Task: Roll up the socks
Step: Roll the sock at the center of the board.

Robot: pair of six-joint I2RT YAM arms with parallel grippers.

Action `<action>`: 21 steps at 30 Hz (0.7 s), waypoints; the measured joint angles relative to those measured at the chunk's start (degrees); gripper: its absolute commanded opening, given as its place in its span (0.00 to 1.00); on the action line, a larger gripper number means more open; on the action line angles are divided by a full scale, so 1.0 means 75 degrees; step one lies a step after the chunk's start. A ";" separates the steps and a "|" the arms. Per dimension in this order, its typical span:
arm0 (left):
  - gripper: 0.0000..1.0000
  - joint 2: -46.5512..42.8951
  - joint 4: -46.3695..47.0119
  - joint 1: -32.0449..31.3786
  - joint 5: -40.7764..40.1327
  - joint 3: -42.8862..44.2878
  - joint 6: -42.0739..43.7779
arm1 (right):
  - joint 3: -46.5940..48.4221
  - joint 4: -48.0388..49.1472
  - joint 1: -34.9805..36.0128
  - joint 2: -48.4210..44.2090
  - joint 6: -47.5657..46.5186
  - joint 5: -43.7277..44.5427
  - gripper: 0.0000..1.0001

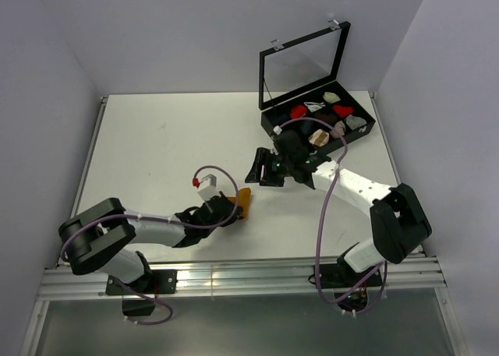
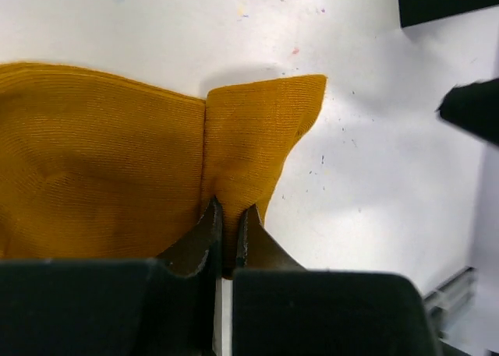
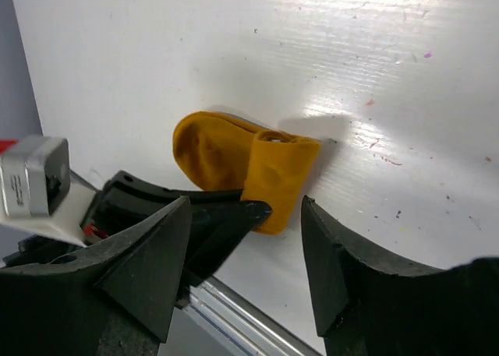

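The mustard-orange sock (image 2: pixel 101 169) lies folded on the white table; it also shows in the top view (image 1: pixel 245 201) and the right wrist view (image 3: pixel 234 161). My left gripper (image 2: pixel 229 216) is shut on a folded edge of this sock, low on the table near the front edge (image 1: pixel 232 209). My right gripper (image 1: pixel 263 171) is open and empty, hovering above and behind the sock, apart from it; in its own view the gripper (image 3: pixel 245 212) frames the sock's end and the left gripper's fingers (image 3: pixel 226 216). The brown striped sock seems to be in the open case.
An open black case (image 1: pixel 269 122) with a raised clear lid stands at the back right, holding several small sock bundles (image 1: pixel 298 112). The table's metal front rail (image 1: pixel 234 274) runs just beyond the left gripper. Grey walls enclose the table.
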 measured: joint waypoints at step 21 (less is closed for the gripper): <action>0.08 -0.0589 0.2165 0.0810 0.1370 -0.2075 -0.2742 | -0.1440 0.3075 0.0321 0.1667 0.0198 -0.1577 0.65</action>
